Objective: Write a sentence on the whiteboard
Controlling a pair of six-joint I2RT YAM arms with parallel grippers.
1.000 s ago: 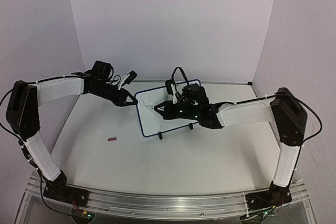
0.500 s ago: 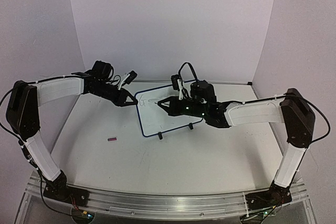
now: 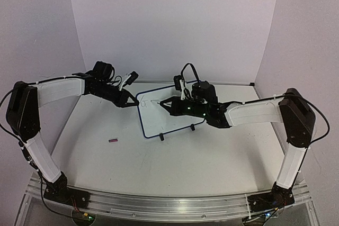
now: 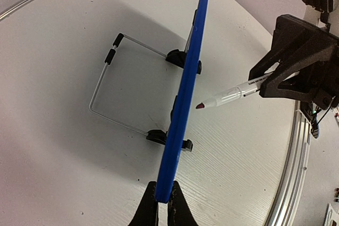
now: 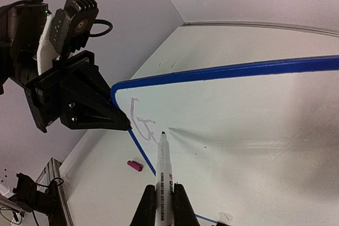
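A small pink cap is seen lying alone on the left of the white table, a metal rail is fixed along its near edge, pale lilac walls are set around it, and an uncapped white marker is held above its far middle.

The whiteboard is white with a blue frame, the marker white, the small piece pink
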